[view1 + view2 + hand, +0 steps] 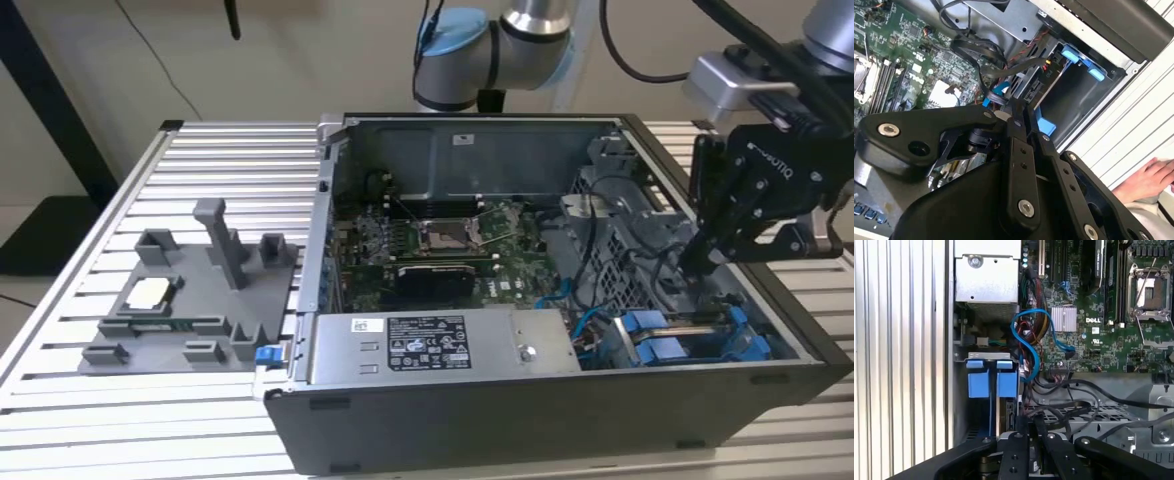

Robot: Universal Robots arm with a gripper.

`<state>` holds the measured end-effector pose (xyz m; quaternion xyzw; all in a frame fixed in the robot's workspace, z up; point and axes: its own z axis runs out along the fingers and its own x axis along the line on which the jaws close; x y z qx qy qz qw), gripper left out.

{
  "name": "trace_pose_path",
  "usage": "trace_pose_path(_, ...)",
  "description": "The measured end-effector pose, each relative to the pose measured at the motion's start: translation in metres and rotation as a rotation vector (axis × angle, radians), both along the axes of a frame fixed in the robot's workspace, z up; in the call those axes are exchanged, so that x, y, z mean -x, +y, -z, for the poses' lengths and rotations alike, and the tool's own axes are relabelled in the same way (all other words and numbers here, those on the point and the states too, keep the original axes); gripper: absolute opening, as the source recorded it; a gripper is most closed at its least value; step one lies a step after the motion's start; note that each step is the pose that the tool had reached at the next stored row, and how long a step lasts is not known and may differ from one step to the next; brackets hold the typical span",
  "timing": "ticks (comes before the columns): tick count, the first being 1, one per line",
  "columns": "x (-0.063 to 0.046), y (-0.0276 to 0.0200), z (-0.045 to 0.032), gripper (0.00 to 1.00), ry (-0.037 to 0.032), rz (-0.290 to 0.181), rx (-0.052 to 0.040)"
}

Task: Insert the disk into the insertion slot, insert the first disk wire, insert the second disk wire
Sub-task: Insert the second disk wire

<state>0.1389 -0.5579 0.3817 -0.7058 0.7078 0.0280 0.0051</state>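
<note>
I've got the arm parked over the open PC case (561, 300) on the slatted table (80, 300), toward the exterior view's right. The gripper (697, 262) is down inside the case, right above the drive bay (694, 340) w/ its blue rails, in the near corner on the exterior view's right.

Fingers (1021, 125): in the second wrist view they look pressed close together, tips down among the black cables (979, 55) next to the bay. Looks like a thin pinch on a cable or plug, but I can't tell what exactly is between them, the tips are buried in wiring. Same story in the first wrist view, fingers (1026, 440) nearly touching, tips just beside a black cable bundle (1069, 405).

The disk (1004, 412) seems to be sitting in the bay: in the first wrist view I see the blue carrier tabs (993, 382) side by side at the bay mouth and a thin edge of the drive under them. In the second wrist view the blue carrier (1076, 57) sits in the grey bay by the case wall.

Other stuff: a blue data cable (1026, 335) loops from the board (1094, 330) down toward the bay. PSU box (441, 345) sits at the near edge of the case. Grey parts tray (187, 300) on the exterior view's left, well apart. A person's hand (1149, 180) is resting on the table outside the case.
</note>
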Motion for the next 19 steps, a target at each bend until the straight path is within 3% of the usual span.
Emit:
trace_pose_path(12,-0.004,-0.0141,0.0126,0.16,0.0296,0.000,-0.0005)
trace_pose_path(19,-0.004,-0.0145,0.0135,0.16,0.0306,0.000,-0.0005)
